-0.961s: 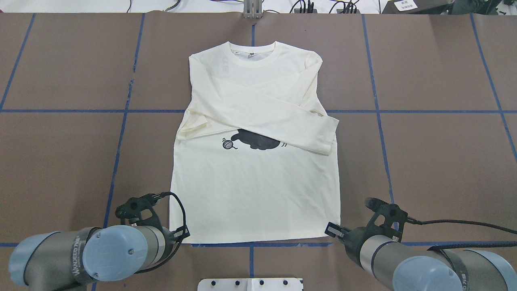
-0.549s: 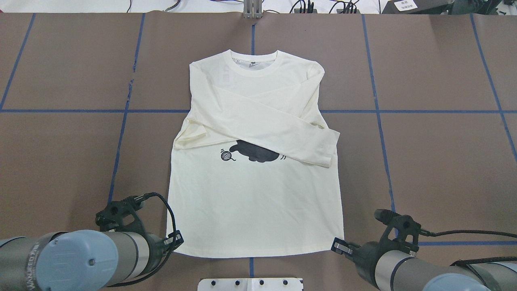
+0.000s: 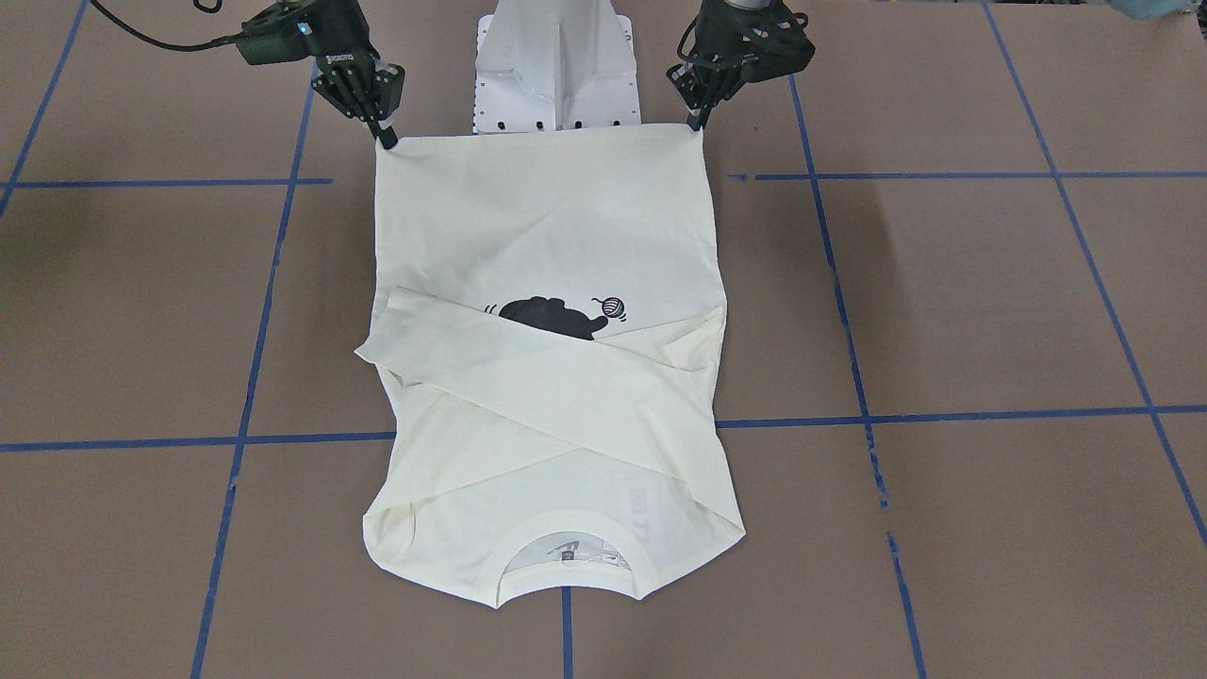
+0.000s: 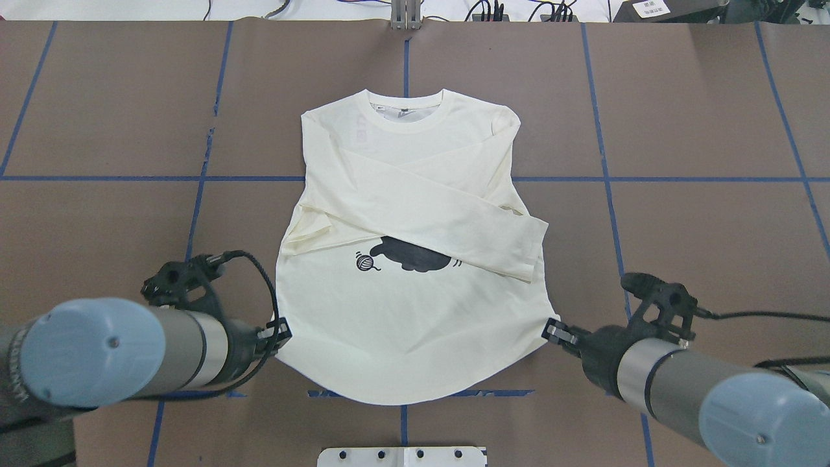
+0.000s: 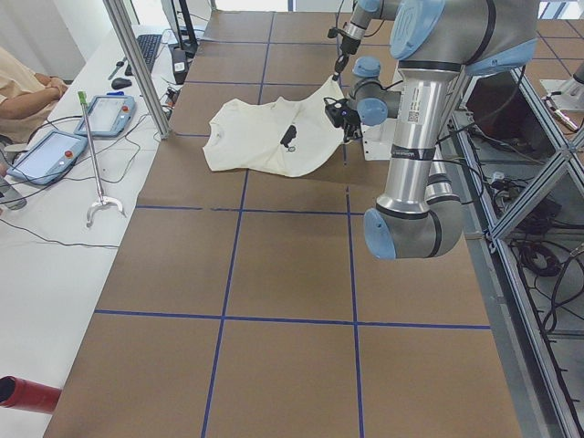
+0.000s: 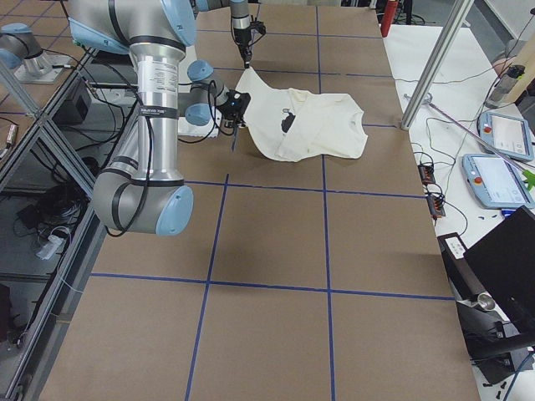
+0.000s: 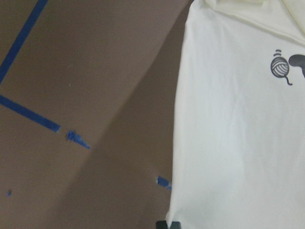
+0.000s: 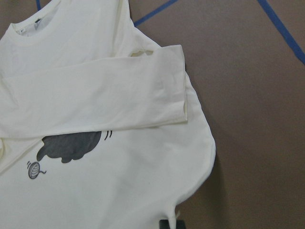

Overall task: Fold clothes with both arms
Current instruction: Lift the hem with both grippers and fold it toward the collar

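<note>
At the near edge of the desk (image 4: 713,227), the cream T-shirt (image 4: 408,324) is no longer lying flat. A second ago its two bottom corners rested on the brown surface by the blue tape line (image 4: 194,393). Now both are up in the air, and the hem (image 4: 402,401) sags in a wide curve between them.

The left claw (image 4: 280,331) is clenched on the corner at its side and the right claw (image 4: 552,329) on the other. Each wrist view shows cloth pinched at the fingertips. Both arms have risen and moved forward over the shirt.

The upper half lies on the desk, with the sleeves (image 4: 454,214) crossed over the chest, the collar (image 4: 407,110) at the far end, and the black cat print (image 4: 412,254) peeking out below the sleeves. This looks like the start of the bottom-to-collar fold, with the sleeve folds already done.

The desk is covered in brown sheet marked into squares by blue tape. At the far side a white bench (image 5: 55,201) holds teach pendants (image 5: 111,114) and cables, a metal post (image 5: 137,68) rises from its edge, and a person's arm (image 5: 23,87) rests there.
</note>
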### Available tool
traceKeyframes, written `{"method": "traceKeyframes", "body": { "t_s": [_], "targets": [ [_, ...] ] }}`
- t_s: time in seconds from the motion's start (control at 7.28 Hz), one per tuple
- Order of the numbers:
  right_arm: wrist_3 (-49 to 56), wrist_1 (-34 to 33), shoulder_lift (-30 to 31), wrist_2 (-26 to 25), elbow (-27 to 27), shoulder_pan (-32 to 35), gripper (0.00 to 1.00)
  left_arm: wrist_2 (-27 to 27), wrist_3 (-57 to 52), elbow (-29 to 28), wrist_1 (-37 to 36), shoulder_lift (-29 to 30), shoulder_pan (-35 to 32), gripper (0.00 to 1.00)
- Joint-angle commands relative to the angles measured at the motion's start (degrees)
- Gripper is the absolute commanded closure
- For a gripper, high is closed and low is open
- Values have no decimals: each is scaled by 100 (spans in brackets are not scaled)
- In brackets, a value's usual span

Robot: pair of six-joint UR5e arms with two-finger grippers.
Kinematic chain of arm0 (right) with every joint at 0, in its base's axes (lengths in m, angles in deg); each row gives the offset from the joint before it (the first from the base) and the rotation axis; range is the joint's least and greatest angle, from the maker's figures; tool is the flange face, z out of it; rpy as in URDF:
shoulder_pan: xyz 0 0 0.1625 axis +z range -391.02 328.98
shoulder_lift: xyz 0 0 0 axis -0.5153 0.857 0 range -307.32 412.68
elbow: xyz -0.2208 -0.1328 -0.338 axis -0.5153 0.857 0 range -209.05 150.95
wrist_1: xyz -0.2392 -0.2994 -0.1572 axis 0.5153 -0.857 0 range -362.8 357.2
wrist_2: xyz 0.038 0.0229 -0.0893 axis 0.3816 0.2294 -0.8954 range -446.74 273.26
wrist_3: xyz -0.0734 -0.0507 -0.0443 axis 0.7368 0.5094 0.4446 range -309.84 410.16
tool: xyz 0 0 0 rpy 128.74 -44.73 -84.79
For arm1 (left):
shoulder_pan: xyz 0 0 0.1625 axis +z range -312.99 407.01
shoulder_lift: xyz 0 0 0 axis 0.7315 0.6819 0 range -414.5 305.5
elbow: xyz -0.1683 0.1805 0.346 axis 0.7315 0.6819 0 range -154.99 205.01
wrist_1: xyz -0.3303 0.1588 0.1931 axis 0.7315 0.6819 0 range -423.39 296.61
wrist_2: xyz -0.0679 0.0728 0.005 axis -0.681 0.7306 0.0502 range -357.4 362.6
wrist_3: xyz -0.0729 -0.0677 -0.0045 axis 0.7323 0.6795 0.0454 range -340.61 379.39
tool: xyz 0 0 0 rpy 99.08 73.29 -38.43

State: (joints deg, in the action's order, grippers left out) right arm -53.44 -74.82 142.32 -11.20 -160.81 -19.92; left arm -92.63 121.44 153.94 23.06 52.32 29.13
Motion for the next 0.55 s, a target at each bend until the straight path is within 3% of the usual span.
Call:
{"method": "traceKeyframes", "body": {
  "t_s": [0.0, 0.41],
  "targets": [
    [1198, 3, -1110, 1219, 1374, 1721, 100, -21, -895, -1225, 99, 846, -1037, 100],
    [2166, 30, -2631, 1849, 3422, 2965, 100, -30, -1370, -2622, 1379, 1138, -2093, 100]
  ]
}}
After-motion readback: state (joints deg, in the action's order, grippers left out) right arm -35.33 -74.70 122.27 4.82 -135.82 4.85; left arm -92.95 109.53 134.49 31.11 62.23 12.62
